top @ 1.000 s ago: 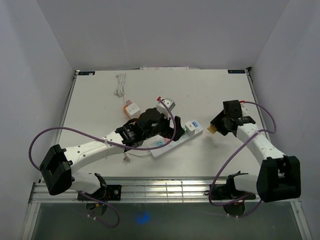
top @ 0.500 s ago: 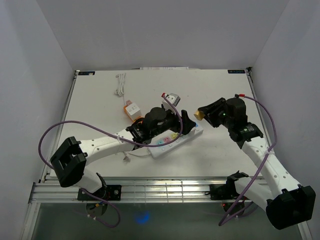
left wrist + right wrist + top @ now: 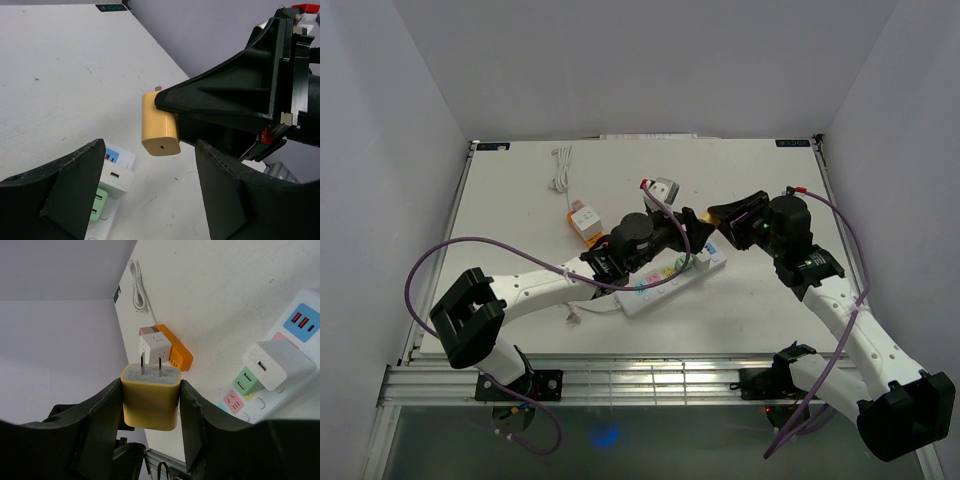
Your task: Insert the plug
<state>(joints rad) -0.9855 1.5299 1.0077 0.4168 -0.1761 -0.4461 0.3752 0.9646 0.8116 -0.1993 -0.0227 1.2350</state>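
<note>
Thing: yellow charger plug (image 3: 150, 397), a small rounded block with two flat metal prongs; it hangs in the air high above the power strip (image 3: 675, 275), not touching it
Right tool (image 3: 150, 410): pinching the plug by its two broad sides; prongs point away from the wrist and stay bare
Left tool (image 3: 692, 232): spread wide, nothing between its fingers (image 3: 65, 190); poised high above the power strip, just beside the plug
Power strip: white, lying slantwise on the bench (image 3: 520, 200); a white charger (image 3: 277, 362) already sits in it near the far end; whether the green and pink patches beside that are free sockets I cannot tell
Handling, as a judgement: light and rigid; the smooth shell may twist in the pinch if the prongs meet the slots crooked; thin prongs could bend under a skewed push
Where to hold: the flat sides of the body, back from the prongs; never the prongs
Strip under push: likely to slide; the left tool is not placed to pin it
Elsewhere: an orange-and-white cube adapter (image 3: 167, 347) and a bundled white cable (image 3: 137, 287) lie beyond the power strip, apart from it
</note>
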